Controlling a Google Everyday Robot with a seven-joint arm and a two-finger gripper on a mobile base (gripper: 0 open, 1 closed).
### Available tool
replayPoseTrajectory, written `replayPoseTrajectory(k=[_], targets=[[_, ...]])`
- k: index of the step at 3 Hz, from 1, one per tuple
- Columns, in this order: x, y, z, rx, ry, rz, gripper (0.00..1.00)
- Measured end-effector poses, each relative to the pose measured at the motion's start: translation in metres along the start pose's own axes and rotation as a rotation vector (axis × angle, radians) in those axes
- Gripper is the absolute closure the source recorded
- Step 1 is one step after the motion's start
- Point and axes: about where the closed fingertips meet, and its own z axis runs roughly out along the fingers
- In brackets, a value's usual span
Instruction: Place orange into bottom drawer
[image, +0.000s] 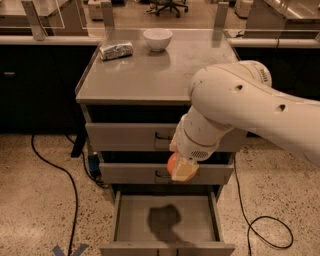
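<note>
I had my gripper closed around the orange, level with the middle drawer and directly above the pulled-out bottom drawer, so a straight descent should land it on that grey floor.

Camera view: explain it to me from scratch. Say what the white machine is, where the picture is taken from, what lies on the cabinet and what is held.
The big white shape is a robot arm. There is one picture, looking down at the front of a grey cabinet; where the camera is mounted is unknown. On the cabinet top lie a white bowl and a silvery packet. At the arm's tip, the gripper is shut on an orange, hanging in front of the middle drawer, above the open bottom drawer. The orange is not yet inside.
</note>
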Motion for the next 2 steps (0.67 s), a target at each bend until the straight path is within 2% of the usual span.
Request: replayPoseTrajectory(k=[1,2], targets=[[0.000,0.015,0.029,-0.006,-0.005,0.021,1.00],[0.000,0.037,0.075,-0.035,-0.024,0.042,1.00]])
